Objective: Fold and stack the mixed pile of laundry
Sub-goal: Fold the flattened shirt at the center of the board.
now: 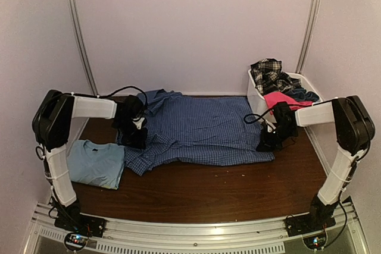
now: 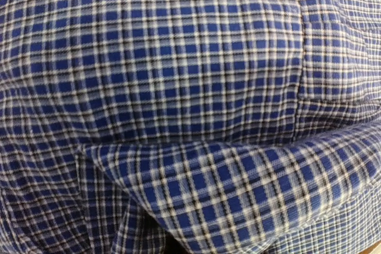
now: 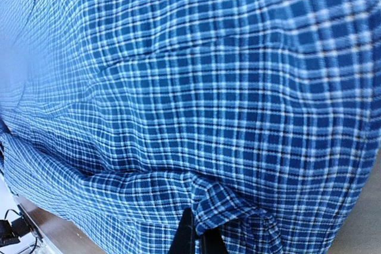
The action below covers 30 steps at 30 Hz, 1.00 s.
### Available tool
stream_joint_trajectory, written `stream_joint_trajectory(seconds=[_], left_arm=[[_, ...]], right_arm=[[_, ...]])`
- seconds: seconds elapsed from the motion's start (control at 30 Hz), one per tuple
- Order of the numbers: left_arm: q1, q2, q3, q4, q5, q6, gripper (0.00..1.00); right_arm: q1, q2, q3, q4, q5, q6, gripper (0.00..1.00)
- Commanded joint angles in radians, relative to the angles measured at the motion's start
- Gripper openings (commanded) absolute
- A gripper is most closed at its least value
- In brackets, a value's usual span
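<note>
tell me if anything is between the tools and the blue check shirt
Nothing visible does. The right tool is shut on a pinch of the blue check shirt at its right edge; the left tool is down at its left edge, its camera view filled with the fabric.

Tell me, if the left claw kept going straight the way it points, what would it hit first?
The blue checked shirt: its cloth fills the wrist view of the left claw, seemingly right against it. The wooden table probably lies just underneath, though depth is hard to judge.
</note>
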Motion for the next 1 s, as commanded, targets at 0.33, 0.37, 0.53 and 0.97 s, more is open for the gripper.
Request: stream_joint_trajectory(seconds=[0.33, 0.37, 0.53, 0.97], left_arm=[[0.017, -0.244, 0.040, -0.104, -0.020, 0.071, 0.01], [0.019, -0.228, 0.067, -0.107, -0.018, 0.077, 0.01], [0.048, -0.117, 0.194, -0.113, -0.019, 0.092, 0.01], [0.064, -0.015, 0.286, -0.128, -0.017, 0.123, 0.37]], right_arm=[[0.085, -0.264, -0.096, -0.151, 0.116, 0.105, 0.00], [0.081, -0.256, -0.079, -0.159, 0.133, 0.096, 0.00], [0.064, -0.173, -0.034, -0.151, 0.156, 0.076, 0.00], [0.041, -0.094, 0.119, -0.185, 0.191, 0.016, 0.20]])
